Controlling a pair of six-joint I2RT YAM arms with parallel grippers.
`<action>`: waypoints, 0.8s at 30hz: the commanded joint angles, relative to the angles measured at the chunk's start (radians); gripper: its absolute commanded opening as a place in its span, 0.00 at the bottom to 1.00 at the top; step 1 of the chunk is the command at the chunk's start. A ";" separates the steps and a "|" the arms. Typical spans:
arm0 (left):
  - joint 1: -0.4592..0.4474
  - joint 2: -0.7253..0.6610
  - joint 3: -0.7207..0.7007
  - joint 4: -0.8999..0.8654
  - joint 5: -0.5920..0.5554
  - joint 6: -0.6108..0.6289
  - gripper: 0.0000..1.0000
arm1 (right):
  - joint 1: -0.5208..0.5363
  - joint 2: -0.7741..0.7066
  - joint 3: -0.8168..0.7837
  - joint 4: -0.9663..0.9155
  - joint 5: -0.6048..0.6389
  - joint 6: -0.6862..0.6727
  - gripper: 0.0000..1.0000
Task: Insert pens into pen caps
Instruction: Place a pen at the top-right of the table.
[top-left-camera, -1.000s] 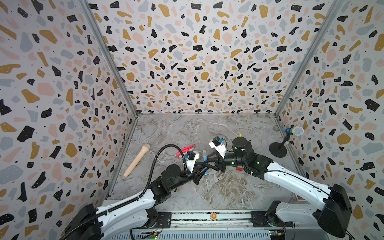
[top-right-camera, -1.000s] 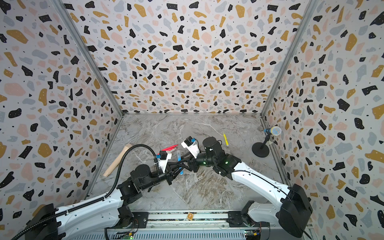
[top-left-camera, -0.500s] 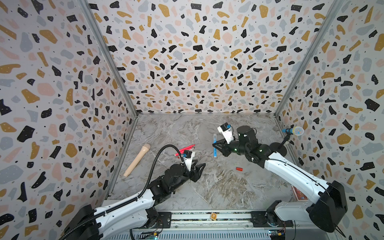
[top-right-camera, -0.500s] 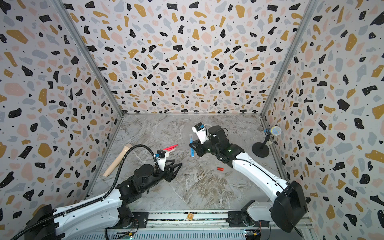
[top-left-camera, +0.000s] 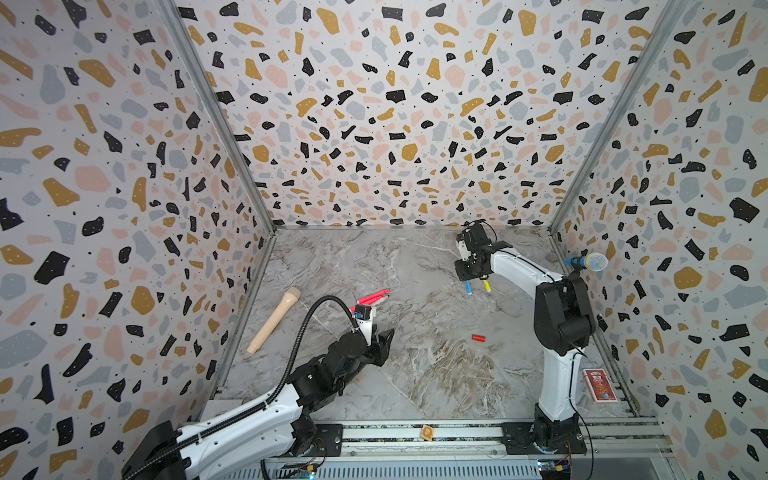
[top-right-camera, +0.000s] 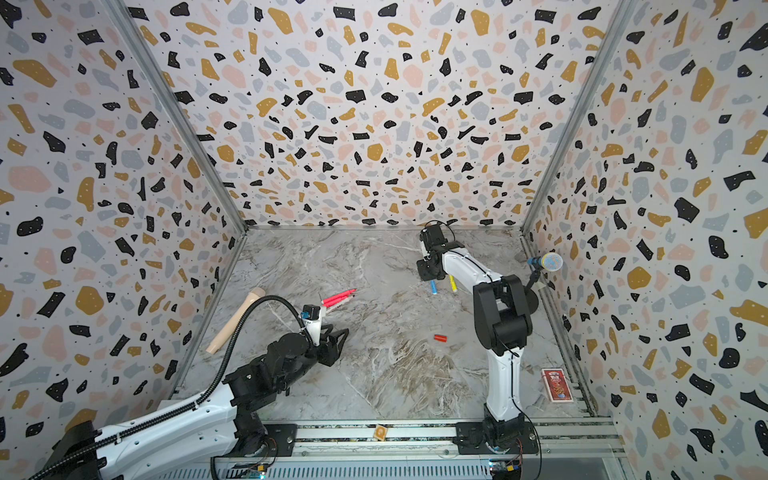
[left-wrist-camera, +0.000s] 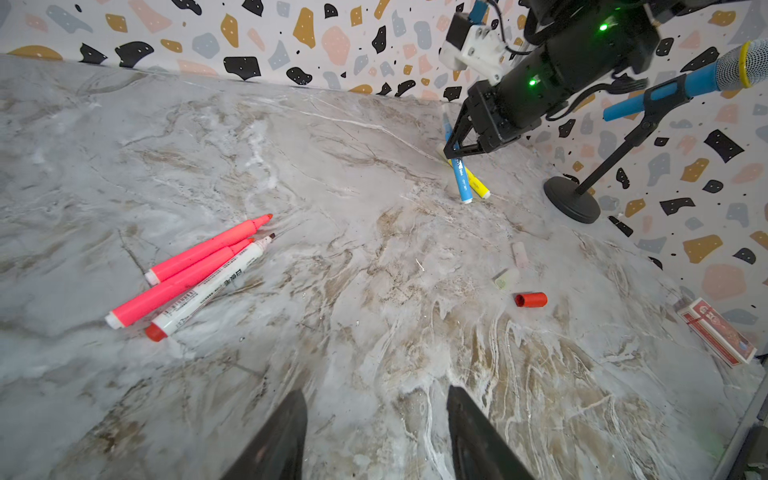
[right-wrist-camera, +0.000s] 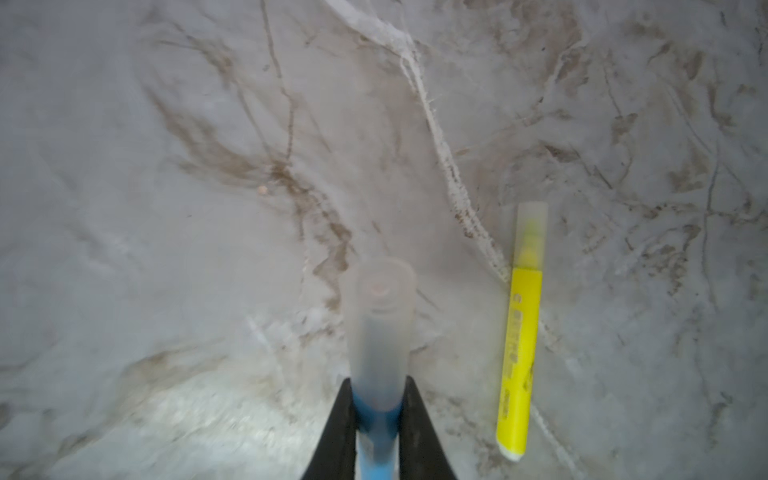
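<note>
Two grippers, one loaded: right gripper (right-wrist-camera: 377, 384) is clenched on the blue pen (right-wrist-camera: 374, 440), with its frosted cap (right-wrist-camera: 380, 316) sticking out past the fingertips. Just beside it the yellow pen (right-wrist-camera: 519, 345) lies capped on the table (right-wrist-camera: 166, 208). On the other side the left gripper (left-wrist-camera: 375, 390) is released, jaws apart over the table, nothing in it. Two pink pens (left-wrist-camera: 210, 246) and the white pen (left-wrist-camera: 214, 284) lie side by side, uncapped, well ahead of it. Loose red cap (left-wrist-camera: 531, 299) sits between the arms, clear of both.

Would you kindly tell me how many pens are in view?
5. Two pink pens and the white pen lie side by side; the blue pen is held in the right gripper; the yellow pen lies beside it.
</note>
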 joint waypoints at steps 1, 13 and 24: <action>-0.001 -0.015 -0.010 -0.001 -0.021 0.003 0.54 | 0.003 0.055 0.101 -0.120 0.099 -0.041 0.13; 0.000 -0.011 -0.008 -0.003 -0.017 0.011 0.54 | -0.007 0.179 0.217 -0.162 0.244 -0.049 0.19; -0.001 0.004 0.021 -0.024 -0.027 0.021 0.55 | 0.007 0.071 0.185 -0.167 0.213 -0.024 0.49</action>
